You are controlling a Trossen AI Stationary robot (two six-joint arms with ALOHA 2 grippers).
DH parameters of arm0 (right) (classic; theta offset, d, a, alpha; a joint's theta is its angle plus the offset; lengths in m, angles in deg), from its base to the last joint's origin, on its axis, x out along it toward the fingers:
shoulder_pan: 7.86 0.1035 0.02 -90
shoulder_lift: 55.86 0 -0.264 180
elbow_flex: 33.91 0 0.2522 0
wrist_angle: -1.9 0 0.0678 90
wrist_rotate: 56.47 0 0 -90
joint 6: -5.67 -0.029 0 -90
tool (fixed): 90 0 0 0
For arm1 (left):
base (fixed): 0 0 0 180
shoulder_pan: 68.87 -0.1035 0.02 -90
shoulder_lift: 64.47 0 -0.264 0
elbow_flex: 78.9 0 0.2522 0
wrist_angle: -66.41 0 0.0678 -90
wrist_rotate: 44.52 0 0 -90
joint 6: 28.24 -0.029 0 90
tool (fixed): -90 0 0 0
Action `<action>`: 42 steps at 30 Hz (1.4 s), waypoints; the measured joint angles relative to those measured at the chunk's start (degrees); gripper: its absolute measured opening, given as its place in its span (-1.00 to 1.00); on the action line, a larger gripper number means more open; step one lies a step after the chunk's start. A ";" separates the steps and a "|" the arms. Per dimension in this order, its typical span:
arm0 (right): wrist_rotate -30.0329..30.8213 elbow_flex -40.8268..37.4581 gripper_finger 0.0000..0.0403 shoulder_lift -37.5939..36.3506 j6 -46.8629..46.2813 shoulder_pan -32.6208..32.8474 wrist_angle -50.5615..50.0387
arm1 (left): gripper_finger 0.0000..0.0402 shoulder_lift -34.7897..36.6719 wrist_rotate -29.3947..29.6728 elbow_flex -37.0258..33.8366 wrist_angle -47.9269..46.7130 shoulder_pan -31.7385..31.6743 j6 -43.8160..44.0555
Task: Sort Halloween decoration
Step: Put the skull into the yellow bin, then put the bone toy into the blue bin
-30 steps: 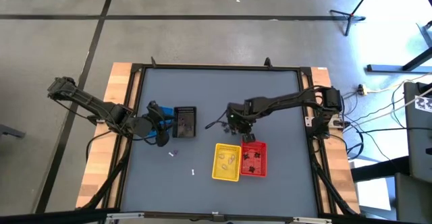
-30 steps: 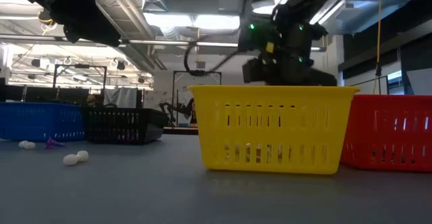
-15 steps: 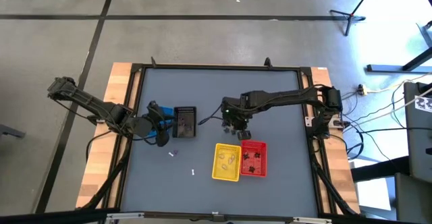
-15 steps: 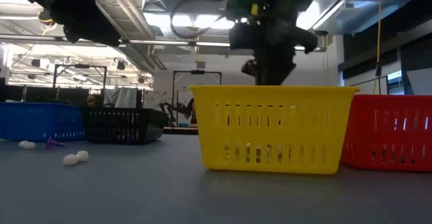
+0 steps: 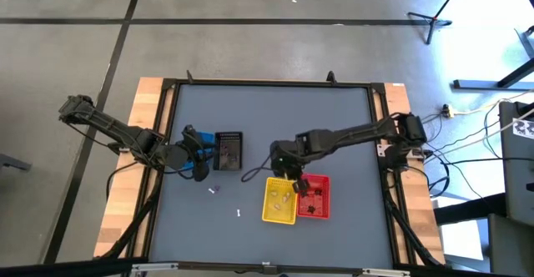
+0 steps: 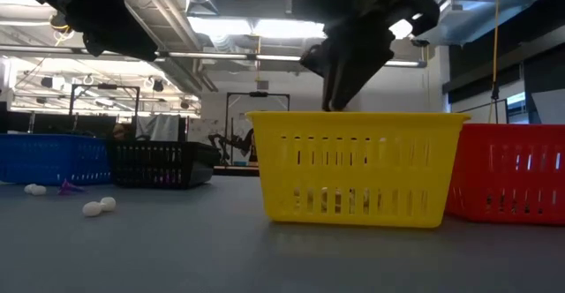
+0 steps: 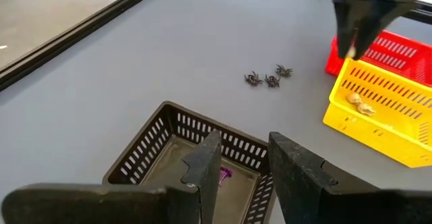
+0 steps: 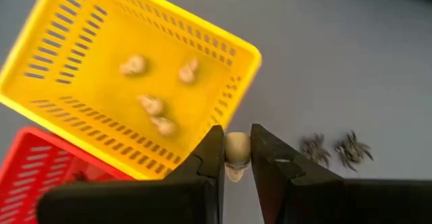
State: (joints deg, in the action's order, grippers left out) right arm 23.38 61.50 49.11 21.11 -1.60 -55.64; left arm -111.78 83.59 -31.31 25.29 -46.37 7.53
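Observation:
My right gripper (image 8: 236,158) is shut on a small tan trinket (image 8: 236,145) and hangs over the far rim of the yellow basket (image 5: 280,200); it shows in the high view (image 5: 288,171) and the low view (image 6: 335,99) too. Several tan trinkets (image 8: 150,104) lie on the yellow basket's floor. The red basket (image 5: 314,196) beside it holds dark trinkets. Three dark spider trinkets (image 7: 270,77) lie on the table beyond the baskets. My left gripper (image 7: 243,173) stands open above the black basket (image 7: 185,156), at the table's left (image 5: 193,154). My right gripper pinches the tan trinket by its two sides (image 8: 236,143) between its two fingers. The fingers come from above, pointing steeply down. The trinket is lifted clear, above the table just outside the yellow basket's far rim (image 8: 246,69).
A blue basket (image 6: 48,156) stands next to the black one at the left. White trinkets (image 5: 239,214) and a purple one (image 6: 69,187) lie loose on the table between the left baskets and the yellow one. The table's far half has free room.
My right gripper, shut on the tan trinket, has risen and gone toward the table's near edge, from the spot where the spiders lie to over the yellow basket's far rim, and it has rolled a little.

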 joint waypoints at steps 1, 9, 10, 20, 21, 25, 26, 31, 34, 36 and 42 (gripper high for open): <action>0.00 -0.01 -0.75 0.00 0.00 0.55 0.45 | -0.42 0.02 -0.22 0.00 0.00 0.00 -0.07; 0.00 0.02 -0.75 0.35 -0.70 4.27 5.33 | -0.42 0.01 -1.64 0.00 -0.02 0.02 -0.45; 0.00 0.08 -0.75 0.35 -0.65 4.55 5.68 | -0.42 0.00 -1.62 0.00 -0.04 0.00 -0.46; -0.58 0.08 -0.74 0.35 -0.20 5.38 6.50 | -0.42 0.00 -5.27 0.00 -0.04 0.00 -0.48; -0.58 0.08 -0.73 0.35 -0.20 5.38 6.48 | -0.42 0.01 -6.19 0.00 -0.04 0.00 -0.48; -0.57 0.08 -0.61 0.37 -0.18 5.36 7.09 | -0.42 0.00 -8.69 0.00 -0.04 0.00 -0.57; -0.57 0.08 -0.56 0.37 -0.20 5.36 7.41 | -0.42 0.00 -9.17 0.00 -0.04 0.01 -0.57; 0.55 0.08 -0.33 0.37 -0.18 5.36 8.05 | -0.42 0.02 -11.76 0.00 -0.04 0.02 -0.55; 0.57 0.08 -0.25 0.37 -0.17 5.36 8.05 | -0.42 0.00 -13.34 0.00 -0.02 0.02 -0.52; 0.55 0.08 -0.22 0.37 -0.17 5.36 8.05 | -0.42 0.01 -14.07 0.00 -0.02 0.12 -0.52; 0.52 0.08 -0.21 0.38 -0.17 5.36 7.73 | -0.42 -0.68 -15.31 0.00 0.63 2.28 -0.84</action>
State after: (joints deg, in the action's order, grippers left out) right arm 23.91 61.58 49.48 20.94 3.76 -47.91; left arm -112.45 68.28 -31.31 25.92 -44.08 6.69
